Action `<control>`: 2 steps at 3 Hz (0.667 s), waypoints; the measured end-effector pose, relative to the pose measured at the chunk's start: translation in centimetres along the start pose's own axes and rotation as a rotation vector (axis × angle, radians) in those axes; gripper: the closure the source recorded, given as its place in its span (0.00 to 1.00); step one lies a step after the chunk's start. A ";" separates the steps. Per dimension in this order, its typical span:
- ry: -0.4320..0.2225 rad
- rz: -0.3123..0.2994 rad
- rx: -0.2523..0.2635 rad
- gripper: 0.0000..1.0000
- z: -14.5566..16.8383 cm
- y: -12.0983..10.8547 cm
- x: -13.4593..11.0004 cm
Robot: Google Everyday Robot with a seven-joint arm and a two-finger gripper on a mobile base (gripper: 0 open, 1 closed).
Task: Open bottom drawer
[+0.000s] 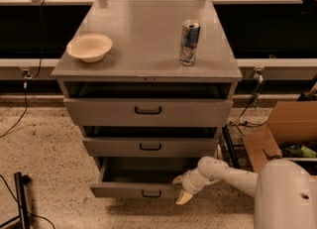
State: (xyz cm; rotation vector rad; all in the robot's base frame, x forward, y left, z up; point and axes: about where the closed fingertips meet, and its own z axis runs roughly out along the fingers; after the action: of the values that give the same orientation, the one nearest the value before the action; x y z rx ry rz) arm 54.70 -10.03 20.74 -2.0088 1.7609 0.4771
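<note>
The grey cabinet (148,59) has three drawers. The bottom drawer (133,189), a shallow grey box with a small black bar handle (151,193), stands pulled out well past the two above it, and its dark inside shows. My gripper (180,188) is at the drawer's right front corner, at the end of my white arm that reaches in from the lower right. Its pale fingers (183,198) sit against the drawer's front edge.
A cream bowl (89,47) and a drink can (189,42) stand on the cabinet top. An open cardboard box (285,134) sits on the floor at the right. Cables and a black stand (21,198) lie at the lower left on the speckled floor.
</note>
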 end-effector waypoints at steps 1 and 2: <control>-0.049 -0.064 0.003 0.33 -0.1 0.4 -3.4; -0.059 -0.112 0.038 0.15 -0.9 0.0 -5.6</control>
State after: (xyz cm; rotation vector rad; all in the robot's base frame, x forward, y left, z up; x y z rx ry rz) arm 53.89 -5.78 24.35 -2.0325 1.6013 0.4588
